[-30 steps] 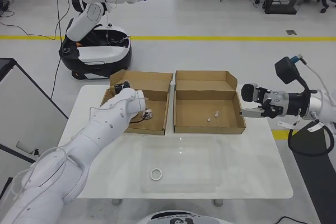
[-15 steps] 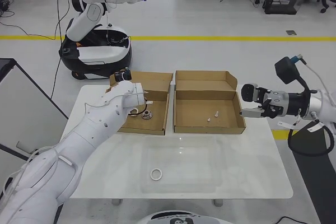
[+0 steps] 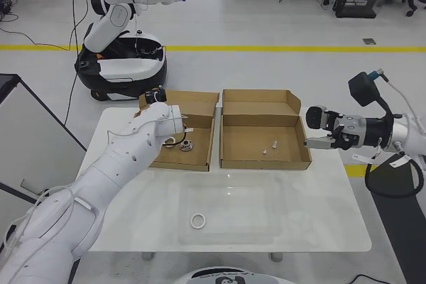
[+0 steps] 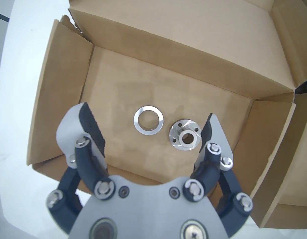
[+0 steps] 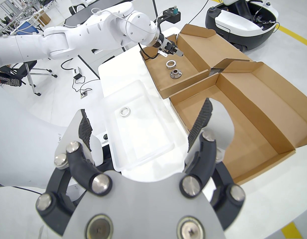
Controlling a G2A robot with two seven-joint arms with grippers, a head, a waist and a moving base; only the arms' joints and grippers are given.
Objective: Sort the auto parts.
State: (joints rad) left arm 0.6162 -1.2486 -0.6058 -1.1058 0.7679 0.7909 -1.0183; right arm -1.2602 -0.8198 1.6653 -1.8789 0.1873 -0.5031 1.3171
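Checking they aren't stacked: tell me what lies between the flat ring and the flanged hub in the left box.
Only bare floor of the left box: in the left wrist view, the flat ring and flanged hub lie apart.

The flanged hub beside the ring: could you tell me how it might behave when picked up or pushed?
The flanged hub looks like machined metal, so it is probably rigid and heavy for its size. Resting flat on its wide flange, it should slide rather than roll. Its polished surface may prove slippery.
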